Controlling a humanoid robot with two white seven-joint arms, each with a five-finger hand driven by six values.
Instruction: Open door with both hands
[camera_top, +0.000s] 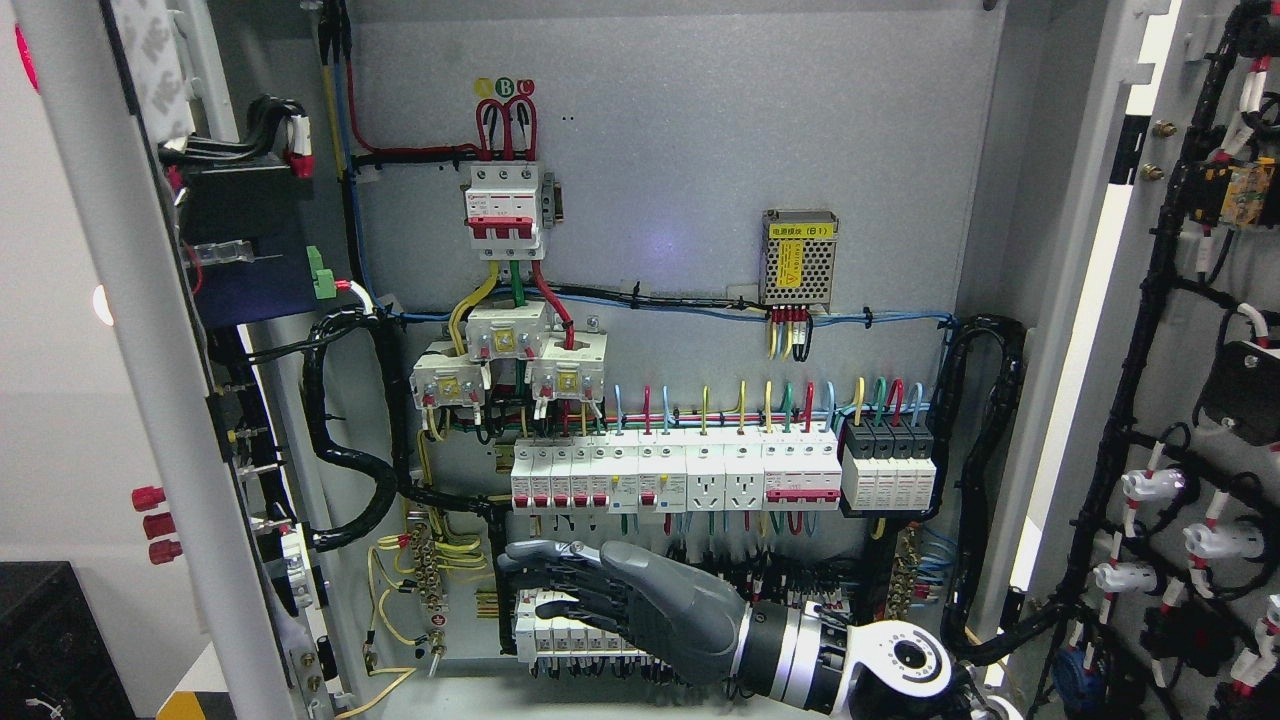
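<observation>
The electrical cabinet stands open. Its left door swings out at the picture's left, seen nearly edge on, and its right door is swung wide at the right, its inner face covered with wiring. My right hand reaches in from the lower right, inside the cabinet, in front of the lowest row of breakers. Its fingers are stretched out to the left and hold nothing. It touches neither door. My left arm does not show.
The back panel carries a white three-pole main breaker with red levers, a row of white breakers and sockets, a meshed power supply and black cable looms. Red push buttons stick out from the left door.
</observation>
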